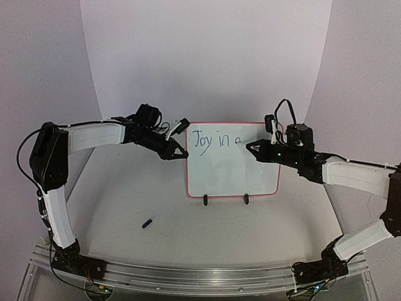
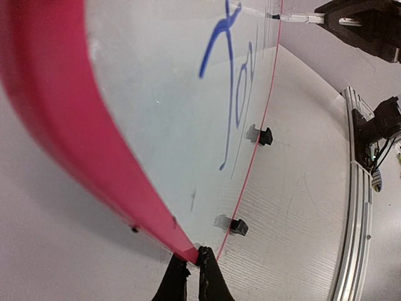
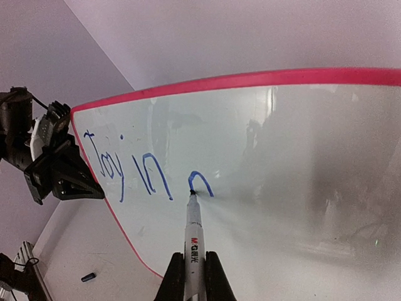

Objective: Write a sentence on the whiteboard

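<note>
The whiteboard (image 1: 229, 172) stands upright on two black clip feet at the table's middle, pink-red rimmed. The sentence (image 1: 213, 140) reads "Joy in" plus a started arch-shaped letter, in blue along the top; it shows in the right wrist view (image 3: 147, 172) and the left wrist view (image 2: 235, 81). My right gripper (image 3: 193, 276) is shut on a white marker (image 3: 193, 235), its tip touching the board at the arch's left foot. My left gripper (image 2: 190, 276) is shut on the whiteboard's left rim (image 2: 69, 132), seen in the top view (image 1: 180, 152).
A black marker cap (image 1: 147, 223) lies on the table in front of the board to the left, also in the right wrist view (image 3: 88, 276). White backdrop walls curve around the back and sides. A metal rail (image 1: 200, 276) runs along the near edge.
</note>
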You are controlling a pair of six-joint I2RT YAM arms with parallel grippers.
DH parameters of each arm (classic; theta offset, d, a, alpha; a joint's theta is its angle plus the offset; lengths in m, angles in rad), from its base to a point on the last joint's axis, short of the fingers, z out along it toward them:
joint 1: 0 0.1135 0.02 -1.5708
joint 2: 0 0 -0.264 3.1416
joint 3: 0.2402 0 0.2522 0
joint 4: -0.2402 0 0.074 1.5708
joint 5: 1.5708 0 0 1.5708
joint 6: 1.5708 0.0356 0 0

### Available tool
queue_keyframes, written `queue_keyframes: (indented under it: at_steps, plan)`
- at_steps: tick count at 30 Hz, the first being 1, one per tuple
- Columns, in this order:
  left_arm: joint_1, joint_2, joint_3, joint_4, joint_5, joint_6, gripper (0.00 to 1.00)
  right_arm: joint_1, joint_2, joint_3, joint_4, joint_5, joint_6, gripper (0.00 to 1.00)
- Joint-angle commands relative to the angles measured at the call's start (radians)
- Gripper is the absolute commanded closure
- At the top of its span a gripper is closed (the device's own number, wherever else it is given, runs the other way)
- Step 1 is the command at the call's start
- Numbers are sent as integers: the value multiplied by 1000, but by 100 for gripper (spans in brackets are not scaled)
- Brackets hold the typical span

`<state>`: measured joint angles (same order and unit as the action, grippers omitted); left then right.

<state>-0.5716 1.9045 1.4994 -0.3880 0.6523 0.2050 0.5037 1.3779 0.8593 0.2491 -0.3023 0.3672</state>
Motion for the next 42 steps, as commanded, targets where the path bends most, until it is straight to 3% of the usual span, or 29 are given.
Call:
queue_keyframes:
  at_steps: [1,19,42]
  plan:
    - [-30,9,-2,-105,-71,80,100,-3,-34,-19,-35,18,-10,100]
    - [-31,11,-1,-108,-72,83,100,-3,-49,31,10,65,8,100]
    - [-31,11,0,-109,-71,82,100,-4,-113,-53,-22,98,27,100]
